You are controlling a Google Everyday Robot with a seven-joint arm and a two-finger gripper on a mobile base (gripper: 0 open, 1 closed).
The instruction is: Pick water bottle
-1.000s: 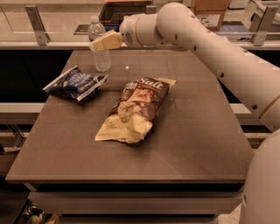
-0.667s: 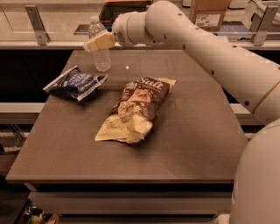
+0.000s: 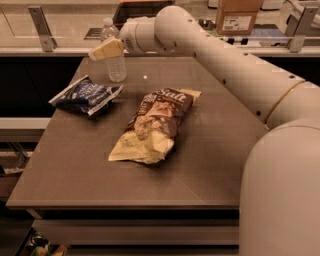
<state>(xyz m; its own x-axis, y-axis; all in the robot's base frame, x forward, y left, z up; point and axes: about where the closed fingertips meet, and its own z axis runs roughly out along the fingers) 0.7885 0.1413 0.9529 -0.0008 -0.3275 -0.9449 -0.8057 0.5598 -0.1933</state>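
The water bottle (image 3: 116, 66) is a small clear ribbed bottle with a white cap. It stands upright at the far left of the brown table (image 3: 210, 165). My gripper (image 3: 105, 49) is cream-coloured and sits at the end of the white arm, which reaches in from the right. It hangs at the bottle's upper half and overlaps the bottle's full width in this view. The lower half of the bottle and its cap show clearly. Whether the gripper touches the bottle cannot be told.
A blue chip bag (image 3: 86, 95) lies left of centre, just in front of the bottle. A larger brown and yellow chip bag (image 3: 152, 125) lies mid-table. A cardboard box (image 3: 237, 15) stands on the counter behind. The table's left edge is close to the bottle.
My arm has swung left. The gripper has moved from the bottle's right side across its upper half. The bottle and both bags have not moved.
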